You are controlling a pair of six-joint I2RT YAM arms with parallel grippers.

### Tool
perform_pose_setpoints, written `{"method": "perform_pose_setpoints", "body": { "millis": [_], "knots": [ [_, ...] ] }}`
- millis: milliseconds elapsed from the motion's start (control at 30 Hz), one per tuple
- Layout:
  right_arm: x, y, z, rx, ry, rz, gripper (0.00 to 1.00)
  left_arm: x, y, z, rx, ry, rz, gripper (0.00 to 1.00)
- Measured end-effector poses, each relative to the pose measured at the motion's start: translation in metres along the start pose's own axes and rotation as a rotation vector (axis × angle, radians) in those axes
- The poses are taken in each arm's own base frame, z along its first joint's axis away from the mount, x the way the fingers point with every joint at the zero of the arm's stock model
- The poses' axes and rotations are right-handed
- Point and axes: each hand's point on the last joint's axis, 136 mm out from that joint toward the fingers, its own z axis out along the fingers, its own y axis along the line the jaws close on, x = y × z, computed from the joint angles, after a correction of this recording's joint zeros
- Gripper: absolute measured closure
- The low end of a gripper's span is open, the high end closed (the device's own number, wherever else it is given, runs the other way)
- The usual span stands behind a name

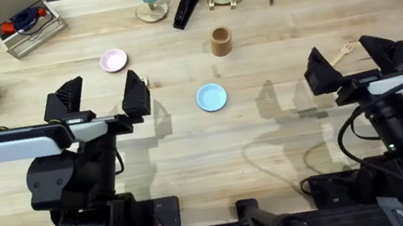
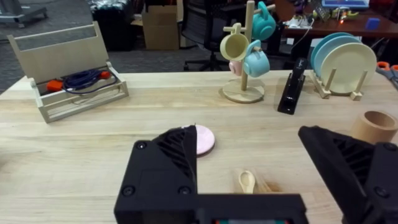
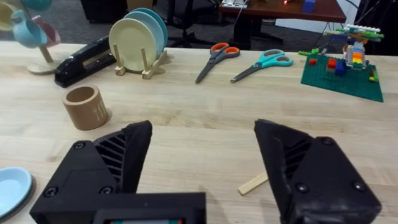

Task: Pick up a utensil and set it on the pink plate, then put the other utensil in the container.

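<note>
Wooden spoon (image 2: pixel 247 181) lies flat on the worktop (image 1: pixel 191 147), bowl end toward the pink plate (image 1: pixel 114 59), between the left pincer's (image 1: pixel 101 96) spread fingers in the left wrist view; in overhead only a sliver shows just beside that pincer's finger. Not on the plate, which is bare and sits at about 1 o'clock from the left pincer, near but apart

Wooden fork (image 1: pixel 342 52) lies on the worktop at about 12 o'clock from the right pincer (image 1: pixel 355 60), prongs pointing away from the arm base; its handle end (image 3: pixel 252 184) shows between the right fingers in the right wrist view. Tan cup (image 1: pixel 221 41) stands upright and looks empty, well apart from the fork, at about 10 o'clock from it

Light blue plate (image 1: pixel 211 97) sits mid-worktop, between the two arms, unused

Left pincer: released, jaws wide, grasping nothing. Right pincer: released, jaws wide, grasping nothing

Progress, judged: neither step done. Both utensils untouched on the wood; spoon-to-plate first, then fork-to-cup, all left
</note>
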Motion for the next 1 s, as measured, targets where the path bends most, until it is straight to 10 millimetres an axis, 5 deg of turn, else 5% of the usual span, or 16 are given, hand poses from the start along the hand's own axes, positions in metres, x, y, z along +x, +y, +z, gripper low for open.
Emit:
{"method": "perform_pose_setpoints", "body": {
  "millis": [833,1000],
  "knots": [
    [0.001,0.002,-0.003,-0.012,0.031,0.051,0.007,0.011,0.001,-0.004,-0.004,0.085,0.022,0.006],
    [-0.011,0.006,-0.017,-0.029,0.108,0.067,0.007,-0.024,0.001,-0.022,-0.004,0.116,0.021,0.006]
  ]
}}
